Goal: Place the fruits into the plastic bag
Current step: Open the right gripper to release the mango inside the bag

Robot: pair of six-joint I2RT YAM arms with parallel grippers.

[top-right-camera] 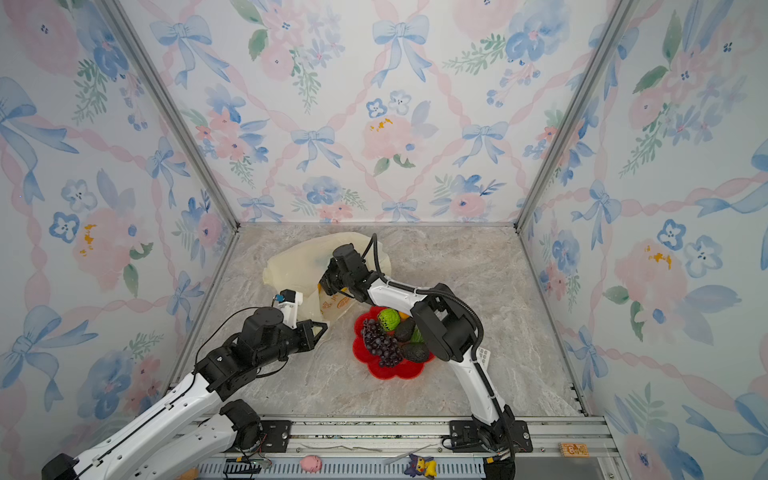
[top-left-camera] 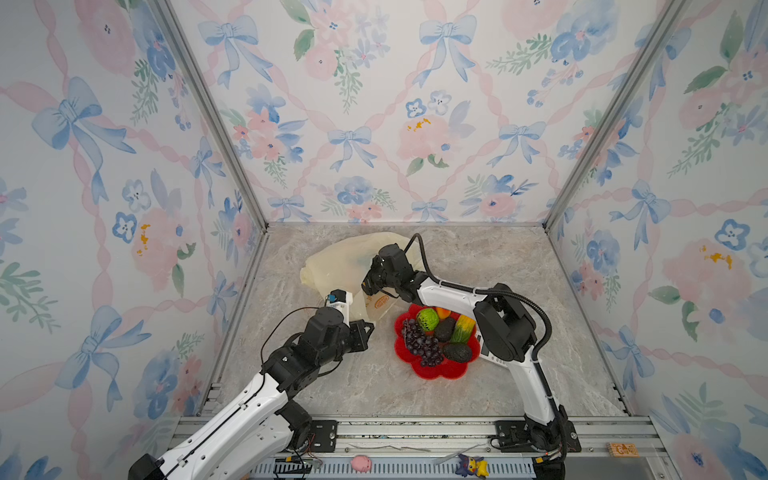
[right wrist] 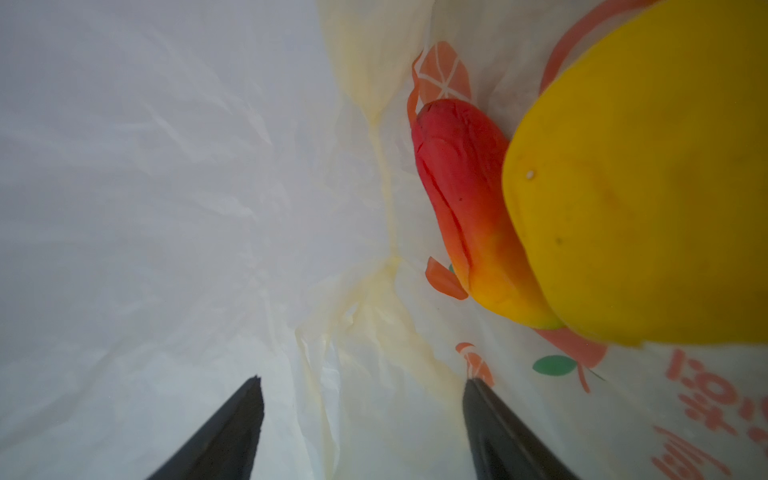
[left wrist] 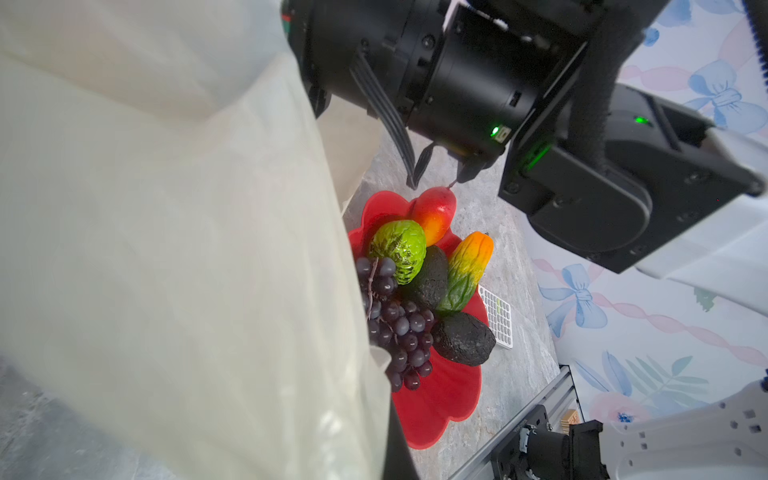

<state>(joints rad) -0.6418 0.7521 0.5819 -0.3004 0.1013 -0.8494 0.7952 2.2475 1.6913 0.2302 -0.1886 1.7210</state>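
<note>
Two fruits lie in the plastic bag (centre of a top view); right gripper, jaws apart, empty, should back out straight while left gripper pinches its rim

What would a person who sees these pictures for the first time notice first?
A red flower-shaped dish on the grey table, heaped with glossy toy fruits. Farther back lies a crinkly pale-yellow plastic bag; the right gripper reaches inside, open, beside a red-yellow mango and a yellow fruit.
</note>
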